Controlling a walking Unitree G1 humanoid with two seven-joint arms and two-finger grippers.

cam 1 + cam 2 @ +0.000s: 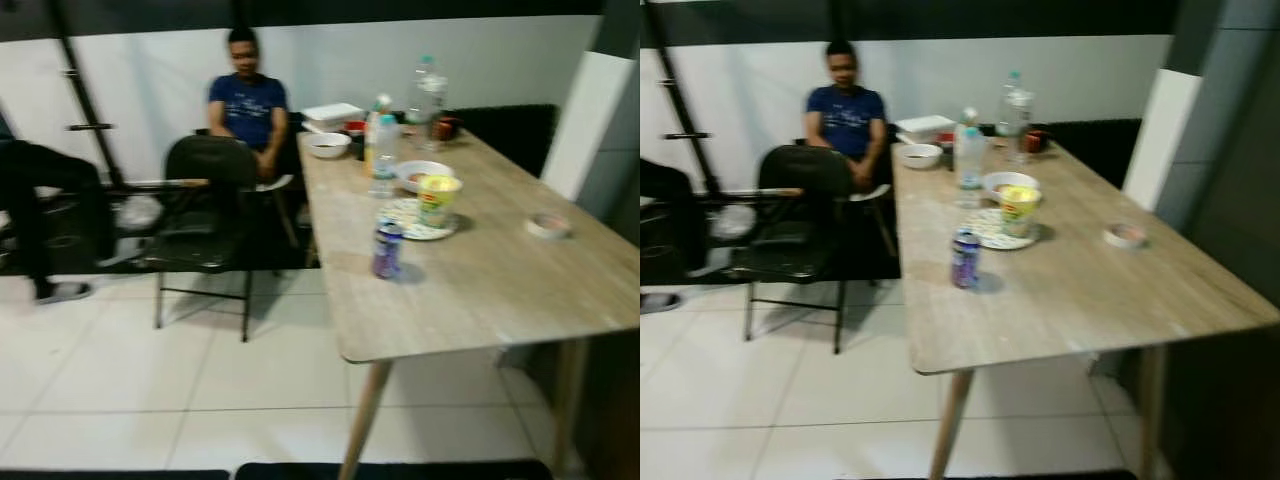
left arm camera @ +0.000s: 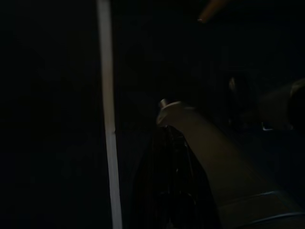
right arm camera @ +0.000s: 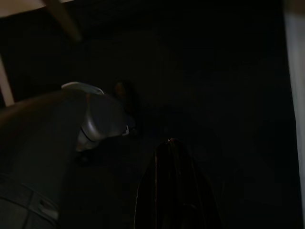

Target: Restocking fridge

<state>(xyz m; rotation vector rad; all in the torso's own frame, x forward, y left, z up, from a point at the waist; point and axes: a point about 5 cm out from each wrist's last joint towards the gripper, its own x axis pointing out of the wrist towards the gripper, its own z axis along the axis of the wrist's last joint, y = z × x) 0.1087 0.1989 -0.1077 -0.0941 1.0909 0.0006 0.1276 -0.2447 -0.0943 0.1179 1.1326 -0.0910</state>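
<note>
We face the bench (image 1: 480,290) with our arms hanging in the dark.

Both the left gripper (image 2: 174,143) and the right gripper (image 3: 174,157) appear pressed narrow, holding nothing. Nearest us stands the purple drink can (image 1: 387,250), upright, long axis vertical, top up, near the bench's left edge; a careless reach could knock it to the floor. Beyond it sit a yellow cup (image 1: 438,200) on a plate (image 1: 405,215), then water bottles (image 1: 383,155), bowls, and a seated person (image 1: 247,105) at the far end.
</note>
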